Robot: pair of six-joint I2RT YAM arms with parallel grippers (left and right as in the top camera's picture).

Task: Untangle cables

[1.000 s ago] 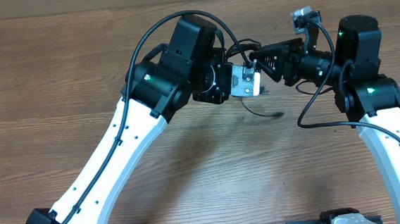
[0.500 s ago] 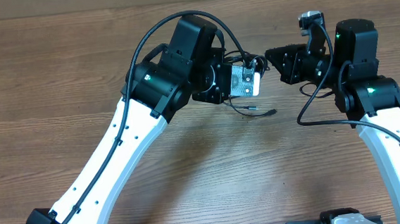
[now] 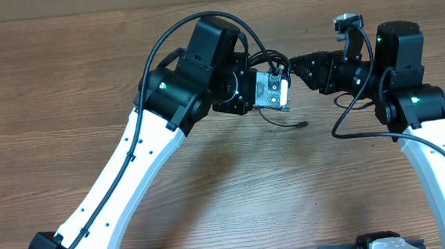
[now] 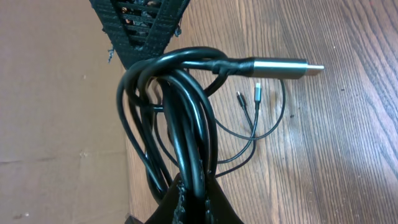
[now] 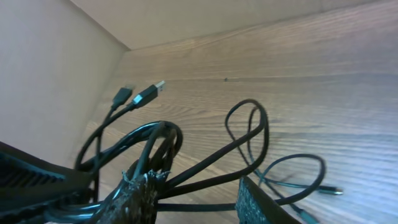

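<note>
The cables (image 4: 186, 118) are a bunch of black loops held above the table, and my left gripper (image 4: 194, 202) is shut on their lower end. A silver plug (image 4: 287, 67) sticks out to the right, and two thin cords with small plugs (image 4: 256, 93) hang beside it. In the overhead view the left gripper (image 3: 280, 73) and right gripper (image 3: 294, 63) meet at the bundle (image 3: 269, 58). In the right wrist view the right gripper (image 5: 199, 200) stands open, with cable strands (image 5: 249, 134) crossing between its fingers (image 5: 134, 198). One thin cord (image 3: 287, 123) dangles to the table.
A brown wooden table (image 3: 62, 81) lies under both arms. Along its far edge runs a plain beige wall (image 5: 43, 74). The arms' own thick black cables (image 3: 162, 42) arc over the left arm and loop beside the right arm (image 3: 348, 127).
The right gripper drew back to the right half a second ago and has now come back against the bundle. The dangling thin cord has swung a little.
</note>
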